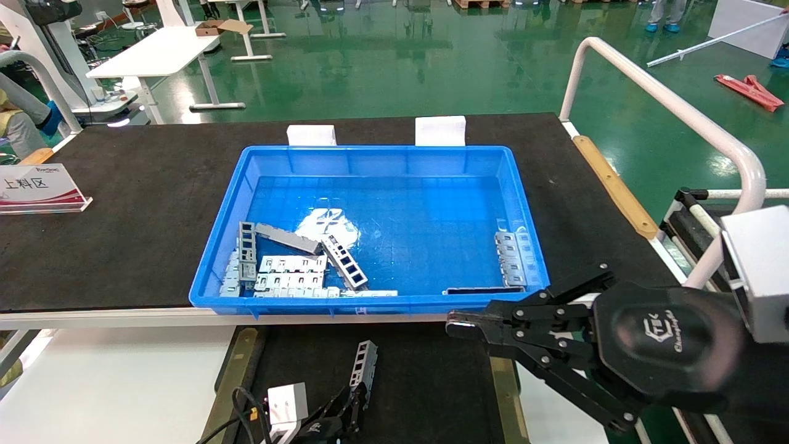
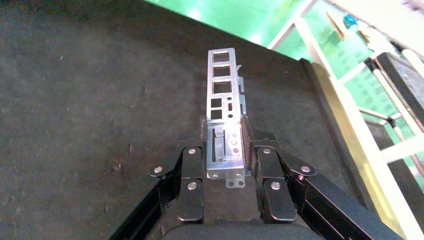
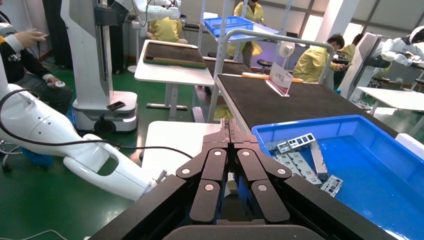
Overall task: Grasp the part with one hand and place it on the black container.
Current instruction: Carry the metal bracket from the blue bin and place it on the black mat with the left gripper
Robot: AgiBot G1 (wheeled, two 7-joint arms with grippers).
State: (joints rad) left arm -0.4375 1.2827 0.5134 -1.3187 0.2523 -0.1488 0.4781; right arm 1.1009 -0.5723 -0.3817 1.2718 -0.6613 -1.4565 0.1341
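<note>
I see my left hand low at the near edge of the scene, clenched on the part, a slim silver-grey metal bar with a row of rectangular cut-outs. In the left wrist view the two black fingers press on either side of the bar's lower end, and the rest of the part stands out beyond the fingertips. The part is above the black container, a matte black tray with a brass-coloured strip along its left side; I cannot tell whether the bar touches the tray surface.

My right hand sits to the right, over the near right corner of the blue bin, its fingers pressed together on nothing, as the right wrist view shows.

The blue bin rests on the table farther away. More ladder-like metal bars lie heaped in its near left corner, and a few others lie along its right wall. A small sign stands at the table's far left.
</note>
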